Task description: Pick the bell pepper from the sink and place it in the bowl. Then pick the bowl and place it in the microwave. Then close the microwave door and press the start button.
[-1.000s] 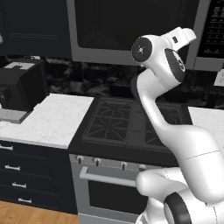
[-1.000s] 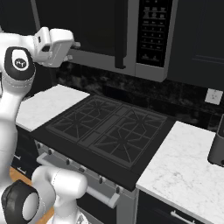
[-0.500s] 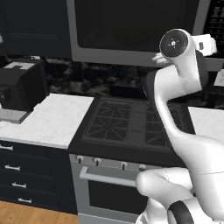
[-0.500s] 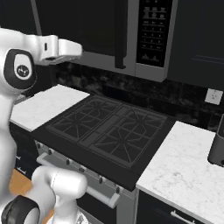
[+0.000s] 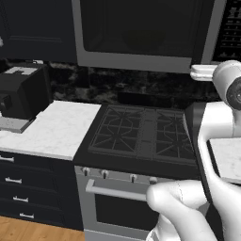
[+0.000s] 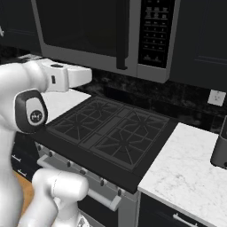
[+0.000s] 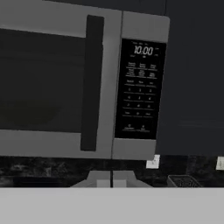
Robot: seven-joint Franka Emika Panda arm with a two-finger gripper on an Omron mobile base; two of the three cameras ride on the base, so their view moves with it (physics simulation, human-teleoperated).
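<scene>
Because its two tips are pressed together on nothing, the pincer (image 7: 111, 180) looks set to poke, not grasp, and it faces the microwave (image 7: 83, 83) from a little way off. The microwave door (image 7: 52, 87) is shut flush, handle bar upright beside the control panel (image 7: 139, 89), so what remains, I judge, is the start button. Below lie the stove (image 6: 108, 133) and pale counter (image 6: 186, 168).
</scene>
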